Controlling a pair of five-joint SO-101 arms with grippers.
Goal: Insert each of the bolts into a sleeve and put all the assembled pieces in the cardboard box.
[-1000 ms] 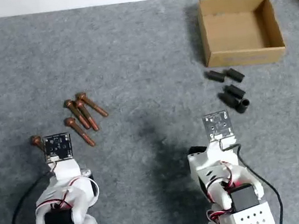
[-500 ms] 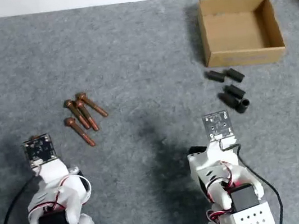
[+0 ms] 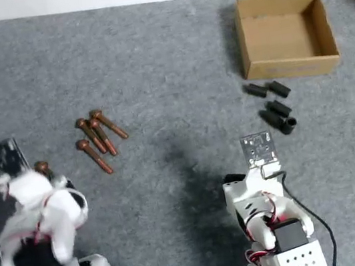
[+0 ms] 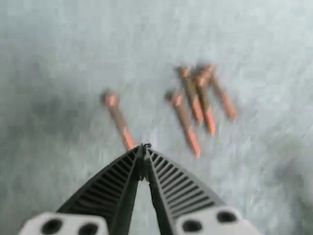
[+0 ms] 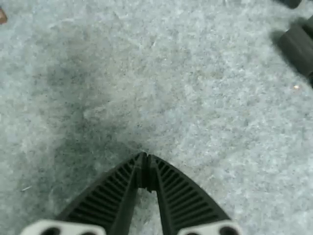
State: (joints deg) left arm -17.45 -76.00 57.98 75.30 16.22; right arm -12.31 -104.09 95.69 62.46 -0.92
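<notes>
Left gripper is pinched closed, empty, hanging near the lone bolt; right gripper same, over grey carpet.

1. The left arm stands at the near left of the high view, leaning outward toward the left edge, its wrist tilted.
2. The left gripper points forward and down, its jaws pressed together at the tips.
3. The right arm stands at the near right, pointing straight ahead.
4. The right gripper points down, jaws closed tip to tip, holding nothing.
</notes>
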